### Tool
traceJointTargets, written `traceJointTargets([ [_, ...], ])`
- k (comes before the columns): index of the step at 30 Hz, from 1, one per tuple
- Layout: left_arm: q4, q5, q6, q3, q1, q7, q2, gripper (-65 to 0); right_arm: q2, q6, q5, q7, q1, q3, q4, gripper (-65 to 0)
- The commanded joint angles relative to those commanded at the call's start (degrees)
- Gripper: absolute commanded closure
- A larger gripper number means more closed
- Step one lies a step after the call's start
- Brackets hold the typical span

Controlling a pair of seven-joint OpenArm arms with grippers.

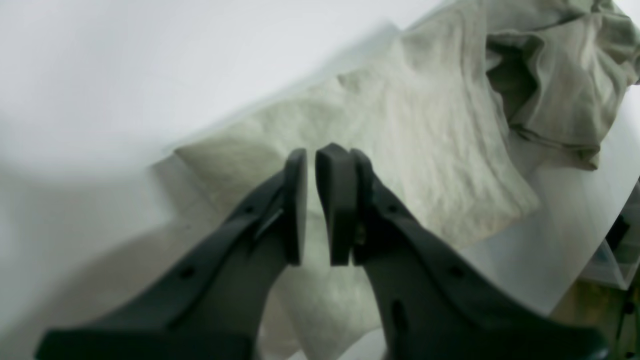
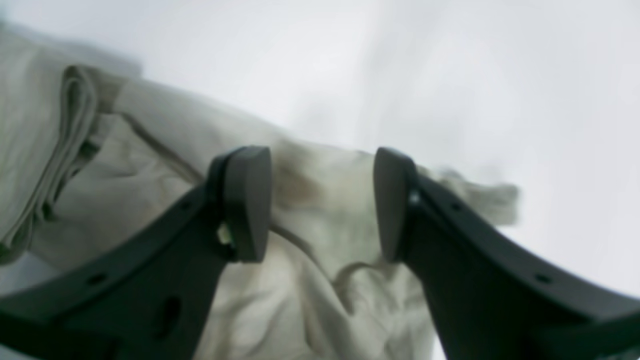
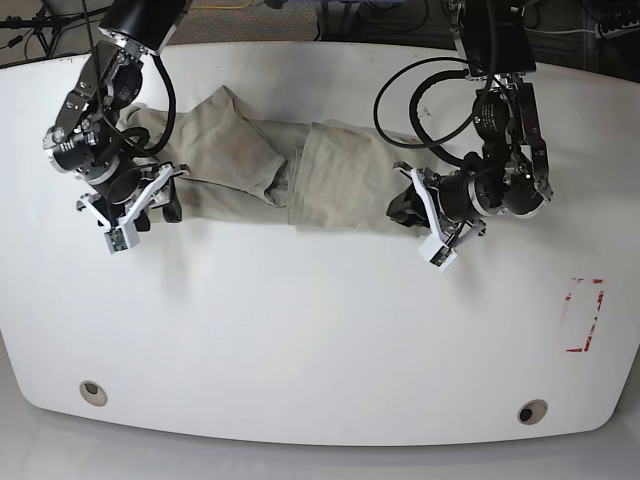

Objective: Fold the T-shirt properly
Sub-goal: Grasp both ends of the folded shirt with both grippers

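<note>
1. The shirt [image 3: 300,175] lay across the upper middle of the white table [image 3: 320,330] in the base view, bunched into a long crumpled strip running left to right; a flatter folded panel sat on its right half and a rumpled sleeve-ish lump on the left.
2. The left gripper [image 1: 311,207] showed up at the bottom centre of its own wrist view; its jaws were almost together with only a thin slit between them, and nothing was pinched in there as far as I could see; the cloth was just behind and below it.
3. In the base view that same gripper [image 3: 412,207] sat right of centre, right at the right-hand end of the shirt; couldn't tell if it was actually touching the fabric.
4. The right gripper [image 2: 322,205] was spread wide in its wrist view, lower centre of the frame; creased cloth filled the gap behind the pads [image 2: 247,200], but the picture was blurry, so contact was anyone's guess.
5. In the base view the right gripper [image 3: 160,200] sat at the left, by the shirt's left end.
6. The left wrist view had a wadded sleeve or collar bit at the upper right; a smoother wrinkly panel ran diagonally across the middle.
7. A red rectangle outline [image 3: 585,315] was marked on the table at the right edge, well apart from the shirt.
</note>
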Motion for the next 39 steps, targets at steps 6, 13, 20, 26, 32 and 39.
traceJointTargets([
  [6, -8.09, 2.64, 0.0, -0.18, -0.18, -0.35, -1.76, -5.6, -0.26, 0.0, 0.7, -3.52, 1.32, 7.65, -0.35, -36.0],
  [13, -14.95, 3.34, 0.0, 0.09, -0.35, -4.13, -3.78, -5.8, 1.85, 0.0, 14.15, -8.53, 2.81, 18.37, -10.73, -65.0],
  [20, -15.47, 3.34, 0.0, 0.09, -0.35, -4.22, -4.66, -6.0, 3.96, 0.0, 24.0, -9.49, 2.64, 22.07, -20.4, -61.4],
  [26, -15.56, 3.34, 0.0, 0.09, -0.09, -4.13, -5.45, -6.0, 5.19, 0.0, 24.18, -9.41, 2.64, 22.15, -24.0, -58.2],
  [32, -15.56, 3.34, 0.0, 0.09, 0.0, -4.13, -6.24, -6.0, 5.54, 0.0, 24.0, -7.03, 2.64, 21.8, -27.43, -58.3],
  [39, -15.38, 3.34, 0.0, 0.09, 0.0, -4.13, -6.42, -6.0, 8.7, 0.0, 24.0, -4.31, 1.85, 19.6, -32.88, -57.9],
])
